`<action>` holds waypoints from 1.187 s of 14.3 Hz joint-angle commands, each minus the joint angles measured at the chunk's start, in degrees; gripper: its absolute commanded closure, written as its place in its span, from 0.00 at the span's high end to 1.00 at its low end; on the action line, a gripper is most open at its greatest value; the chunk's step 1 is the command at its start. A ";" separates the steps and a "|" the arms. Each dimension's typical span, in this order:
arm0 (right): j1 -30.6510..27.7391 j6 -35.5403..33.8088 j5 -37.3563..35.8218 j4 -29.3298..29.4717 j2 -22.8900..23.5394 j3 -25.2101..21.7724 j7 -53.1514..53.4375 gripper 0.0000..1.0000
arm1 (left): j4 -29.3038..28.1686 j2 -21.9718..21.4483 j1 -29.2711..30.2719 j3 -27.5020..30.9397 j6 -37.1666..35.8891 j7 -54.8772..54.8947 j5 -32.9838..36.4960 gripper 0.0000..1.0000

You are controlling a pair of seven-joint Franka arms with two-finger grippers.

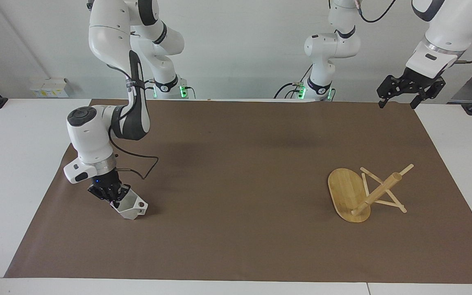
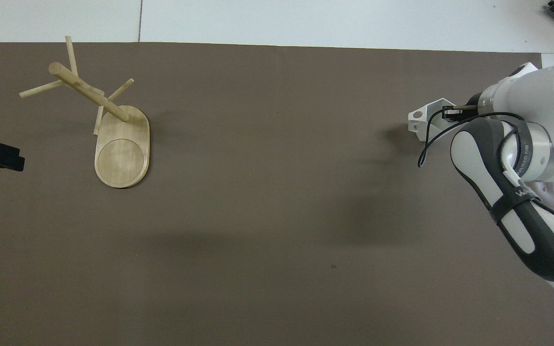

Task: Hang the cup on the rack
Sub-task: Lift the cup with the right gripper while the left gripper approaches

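The white faceted cup (image 1: 131, 207) is at the right arm's end of the brown mat, tilted, its blocky handle with the round hole (image 2: 417, 115) pointing away from the gripper. My right gripper (image 1: 114, 197) comes down on it from above and is shut on its rim (image 2: 433, 108). The bamboo rack (image 1: 347, 192) stands upright at the left arm's end, its oval base (image 2: 122, 154) flat on the mat and its post and pegs (image 2: 87, 91) rising above the mat. My left gripper (image 1: 398, 100) waits open high over the mat's corner by its base.
The brown mat (image 1: 236, 172) covers most of the white table (image 1: 10, 164). A wide stretch of mat separates the cup from the rack. A small white box (image 1: 49, 87) sits at the table's edge near the right arm's base.
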 commanded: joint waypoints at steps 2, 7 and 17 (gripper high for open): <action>-0.26 -11.63 1.22 4.63 -3.66 0.63 -1.14 0.00 | -0.75 -0.92 0.85 -0.29 -0.01 0.62 -0.58 1.00; -0.26 -26.93 1.39 13.59 -4.73 2.81 0.61 0.00 | -0.84 -0.92 0.85 -0.29 -0.01 0.62 -0.58 1.00; -0.17 -27.13 15.54 15.45 -6.57 7.82 3.35 0.00 | -1.02 -1.09 0.59 -0.29 -1.85 0.19 -0.58 1.00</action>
